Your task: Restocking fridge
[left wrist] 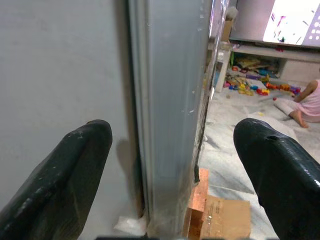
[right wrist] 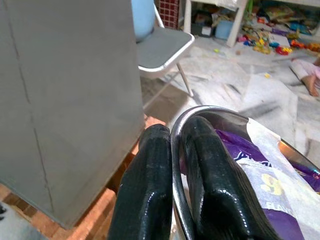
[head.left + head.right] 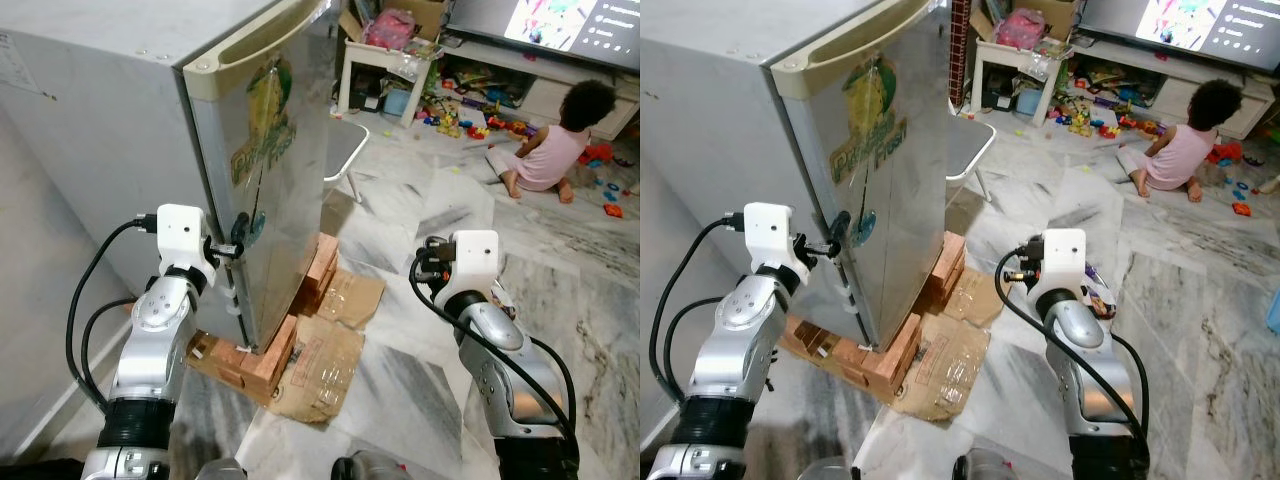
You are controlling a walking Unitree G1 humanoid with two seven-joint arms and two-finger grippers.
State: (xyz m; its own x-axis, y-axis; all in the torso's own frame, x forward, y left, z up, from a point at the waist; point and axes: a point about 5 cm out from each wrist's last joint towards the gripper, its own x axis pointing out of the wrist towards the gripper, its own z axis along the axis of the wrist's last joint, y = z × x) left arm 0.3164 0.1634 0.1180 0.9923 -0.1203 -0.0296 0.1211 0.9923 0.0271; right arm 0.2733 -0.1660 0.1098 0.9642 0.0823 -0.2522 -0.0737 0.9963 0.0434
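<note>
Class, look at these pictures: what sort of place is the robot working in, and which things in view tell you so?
Probably a family living room: a silver fridge propped on bricks, a television on a low stand, and toys strewn over the marble floor near a seated person.

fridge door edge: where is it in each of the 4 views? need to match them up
Left eye: fridge door edge, lower left, at the left gripper.
Right eye: lower left, again by the left gripper.
Left wrist: centre, a vertical strip between the open fingers.
Right wrist: I can't single out the edge.
Shared landmark: bricks under the fridge.
</note>
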